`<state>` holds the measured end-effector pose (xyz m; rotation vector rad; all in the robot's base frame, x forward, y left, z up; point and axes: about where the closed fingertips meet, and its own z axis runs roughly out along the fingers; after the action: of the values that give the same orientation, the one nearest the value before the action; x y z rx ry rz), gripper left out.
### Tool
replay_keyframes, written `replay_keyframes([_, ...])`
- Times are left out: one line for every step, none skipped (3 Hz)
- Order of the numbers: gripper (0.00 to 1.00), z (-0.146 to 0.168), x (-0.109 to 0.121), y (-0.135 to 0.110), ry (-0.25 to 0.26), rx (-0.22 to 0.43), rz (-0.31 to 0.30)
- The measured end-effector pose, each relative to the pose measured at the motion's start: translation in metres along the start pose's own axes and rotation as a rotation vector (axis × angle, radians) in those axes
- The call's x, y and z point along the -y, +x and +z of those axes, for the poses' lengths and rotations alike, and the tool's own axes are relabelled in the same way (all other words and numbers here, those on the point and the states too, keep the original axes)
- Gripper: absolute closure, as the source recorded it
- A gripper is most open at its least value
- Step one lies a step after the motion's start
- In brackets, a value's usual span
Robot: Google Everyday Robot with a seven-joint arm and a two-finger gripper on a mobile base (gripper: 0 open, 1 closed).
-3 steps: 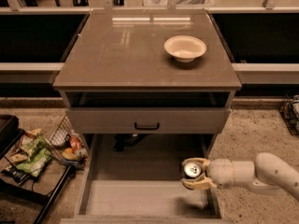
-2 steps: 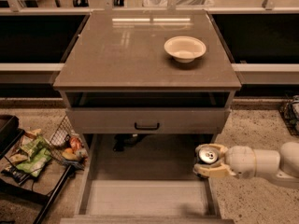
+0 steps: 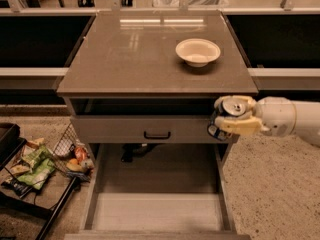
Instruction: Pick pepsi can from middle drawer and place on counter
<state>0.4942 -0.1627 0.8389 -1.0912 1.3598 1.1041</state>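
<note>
My gripper [image 3: 231, 118] comes in from the right on a white arm and is shut on the pepsi can [image 3: 227, 114], a dark-blue can with a silver top. I hold it upright in the air in front of the cabinet's right front corner, just below the counter [image 3: 140, 54] edge. The middle drawer [image 3: 157, 211] stands pulled open below, its pale plank floor bare.
A cream bowl [image 3: 198, 51] sits on the counter at the right rear. The closed upper drawer front with a black handle [image 3: 157, 134] lies left of the can. A wire basket with snack packets [image 3: 35, 164] stands on the floor at left.
My gripper has lifted the pepsi can out of the middle drawer, up and to the right, to about the counter's front edge height.
</note>
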Motion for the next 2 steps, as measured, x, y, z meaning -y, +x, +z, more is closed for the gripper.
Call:
replay_keyframes([1.0,0.024,0.025,-0.068,-0.002,-0.043,-0.028])
replay_keyframes([1.0,0.081,0.06,-0.143,0.022,-0.111,-0.054])
